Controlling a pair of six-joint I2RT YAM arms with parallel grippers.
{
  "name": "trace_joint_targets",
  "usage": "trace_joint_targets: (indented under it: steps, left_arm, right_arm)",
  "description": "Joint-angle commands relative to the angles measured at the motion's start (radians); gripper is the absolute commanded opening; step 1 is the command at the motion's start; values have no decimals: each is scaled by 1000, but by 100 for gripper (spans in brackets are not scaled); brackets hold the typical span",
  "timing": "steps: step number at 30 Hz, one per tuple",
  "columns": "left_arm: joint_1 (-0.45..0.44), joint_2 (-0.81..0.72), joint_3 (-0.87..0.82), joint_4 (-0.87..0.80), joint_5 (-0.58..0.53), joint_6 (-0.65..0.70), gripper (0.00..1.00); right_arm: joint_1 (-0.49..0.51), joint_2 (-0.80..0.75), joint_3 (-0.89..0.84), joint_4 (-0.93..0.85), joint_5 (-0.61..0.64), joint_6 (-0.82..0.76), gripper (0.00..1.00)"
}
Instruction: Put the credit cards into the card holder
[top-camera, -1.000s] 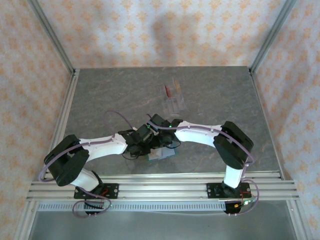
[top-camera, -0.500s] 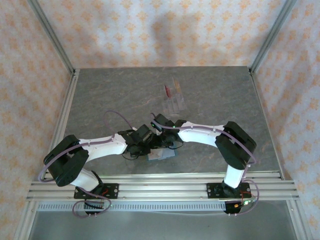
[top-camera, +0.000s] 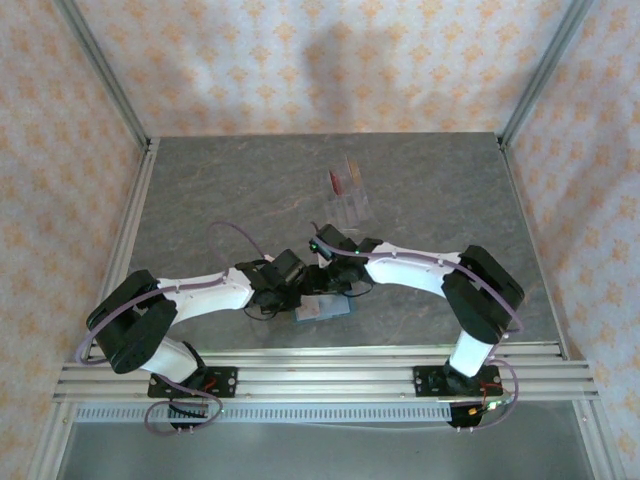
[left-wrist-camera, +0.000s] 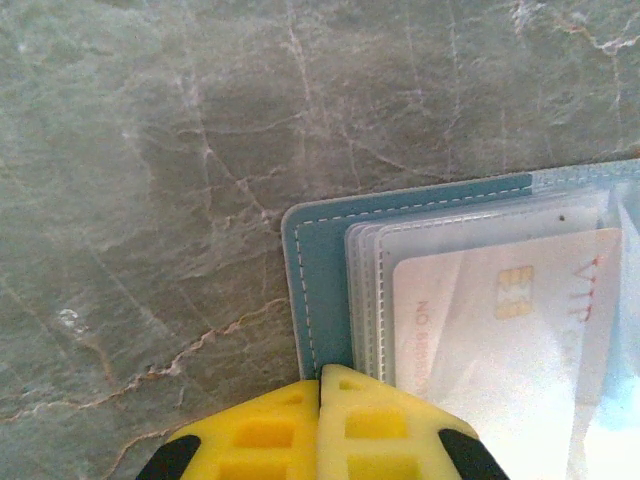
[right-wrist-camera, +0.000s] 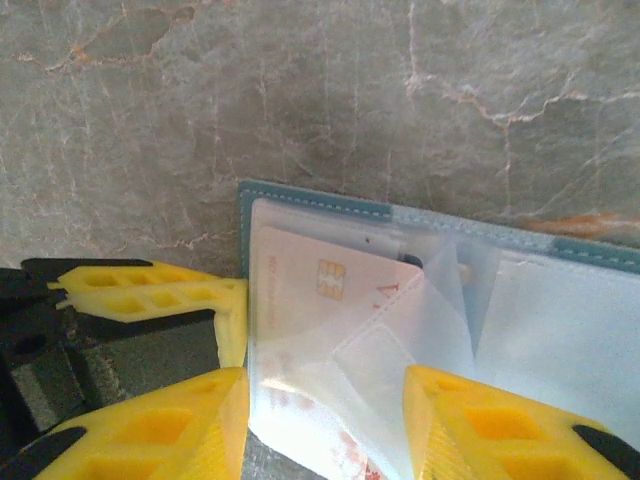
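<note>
One white chip card (right-wrist-camera: 320, 290) sat partly sleeved in the teal card holder (right-wrist-camera: 300, 197); right gripper (right-wrist-camera: 325, 400), open astride it, had shifted right; left gripper (left-wrist-camera: 322, 380) closed.

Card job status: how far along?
Done-ish: white card at least partly in a clear sleeve of the teal card holder. In hand: right gripper open astride it, left gripper shut at the holder's edge. Remaining: dark red card in the far clear stand.
</note>
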Motion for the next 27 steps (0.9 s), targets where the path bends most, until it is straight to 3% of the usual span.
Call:
trace_joint_targets:
  steps: [1, 12, 27]
  left_arm:
    - [-3, 77, -47, 79, 13, -6, 0]
    - [-3, 78, -45, 77, 13, -7, 0]
    - [-4, 87, -41, 76, 15, -8, 0]
  right_arm:
    - [17, -47, -21, 63, -99, 6, 45]
    - [-16, -77, -75, 60, -99, -16, 56]
    - [-88, -49, -107, 58, -82, -61, 57]
